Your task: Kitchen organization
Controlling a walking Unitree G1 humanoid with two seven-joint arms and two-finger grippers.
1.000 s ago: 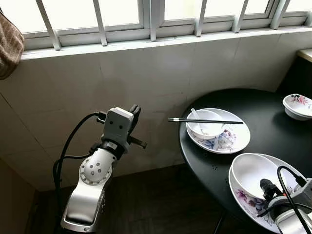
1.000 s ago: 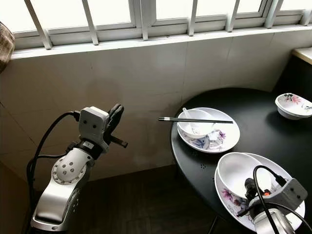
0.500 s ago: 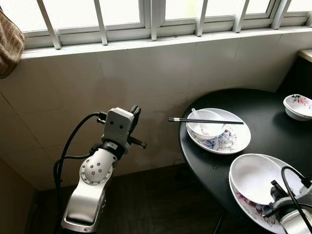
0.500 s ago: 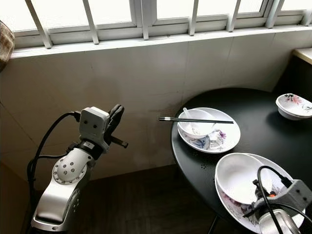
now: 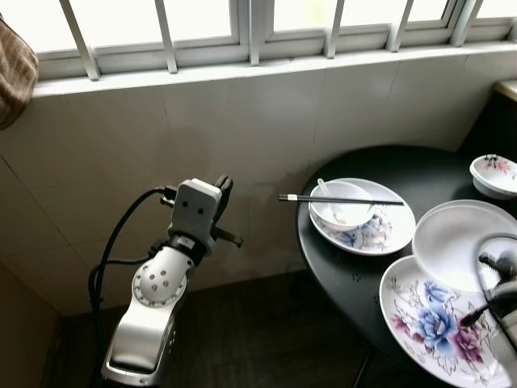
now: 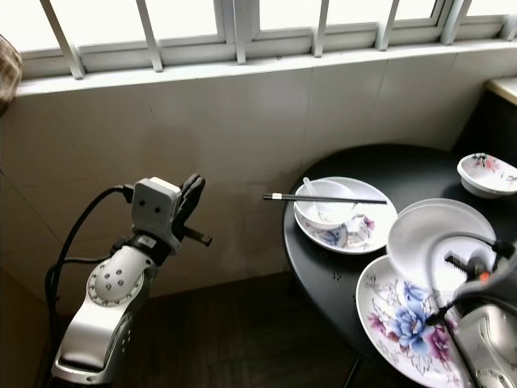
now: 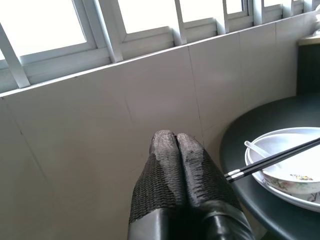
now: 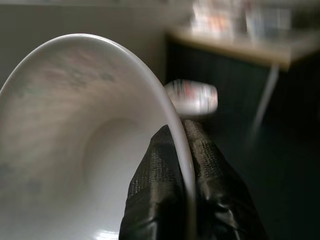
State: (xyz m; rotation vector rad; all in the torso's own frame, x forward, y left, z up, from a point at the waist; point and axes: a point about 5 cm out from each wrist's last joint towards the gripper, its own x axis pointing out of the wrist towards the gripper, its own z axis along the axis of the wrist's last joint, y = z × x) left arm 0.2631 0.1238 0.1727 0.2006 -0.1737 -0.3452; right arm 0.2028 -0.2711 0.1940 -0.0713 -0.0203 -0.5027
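Note:
My right gripper (image 8: 181, 150) is shut on the rim of a large white bowl (image 5: 460, 242), held lifted above the round black table (image 5: 420, 170). Below it lies a flowered plate (image 5: 428, 327) with blue and pink blooms, bare of the bowl. Farther back a smaller plate (image 5: 380, 234) holds a small bowl (image 5: 343, 212) with a white spoon (image 5: 325, 192), and black chopsticks (image 5: 339, 200) rest across that bowl. My left gripper (image 7: 176, 145) is shut with nothing in it, raised off the table's left side near the tiled wall.
A small flowered bowl (image 5: 494, 174) sits at the table's far right. A barred window (image 5: 242, 24) runs above the tiled wall. A cloth (image 5: 16, 73) hangs at the upper left. Dark floor (image 5: 258, 339) lies between my left arm and the table.
My right gripper has lifted the large white bowl off the flowered plate and carried it up and to the right, uncovering the plate's flowers. The left arm has stayed put.

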